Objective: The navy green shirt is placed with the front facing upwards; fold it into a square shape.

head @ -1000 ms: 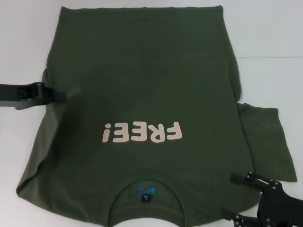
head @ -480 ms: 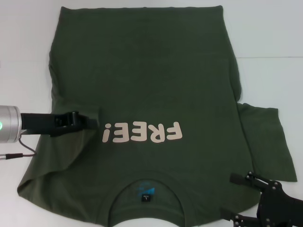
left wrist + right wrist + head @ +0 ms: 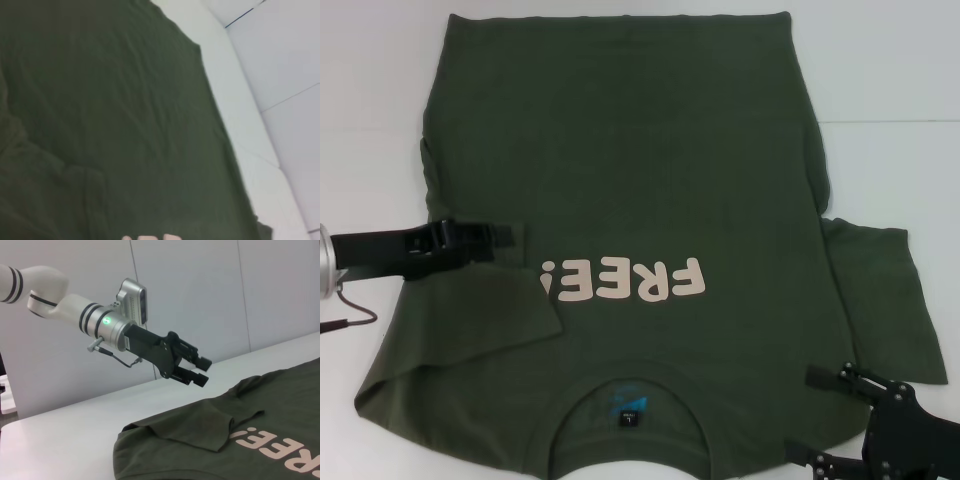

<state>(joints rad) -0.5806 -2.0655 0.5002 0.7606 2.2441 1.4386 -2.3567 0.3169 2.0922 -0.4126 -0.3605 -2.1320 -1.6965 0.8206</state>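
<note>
The navy green shirt [image 3: 640,150] lies front up on the white table, with pink "FREE!" lettering [image 3: 630,280] and its collar [image 3: 630,385] toward me. Its left sleeve [image 3: 490,310] is folded inward onto the chest and covers the lower part of the exclamation mark. It also shows in the right wrist view [image 3: 195,432]. My left gripper [image 3: 515,236] hovers just above the fold, open and empty, as the right wrist view [image 3: 201,371] shows. My right gripper [image 3: 817,420] is open at the shirt's near right shoulder. The left wrist view shows shirt fabric [image 3: 110,125] and the white table.
The right sleeve [image 3: 880,290] lies spread flat on the white table [image 3: 880,70]. A thin cable [image 3: 350,318] hangs from my left arm beside the shirt's left edge. Pale wall panels stand behind the table in the right wrist view.
My left gripper carried the left sleeve inward over the shirt, let it go and drew back slightly. The sleeve now lies folded on the chest. The right gripper has not moved.
</note>
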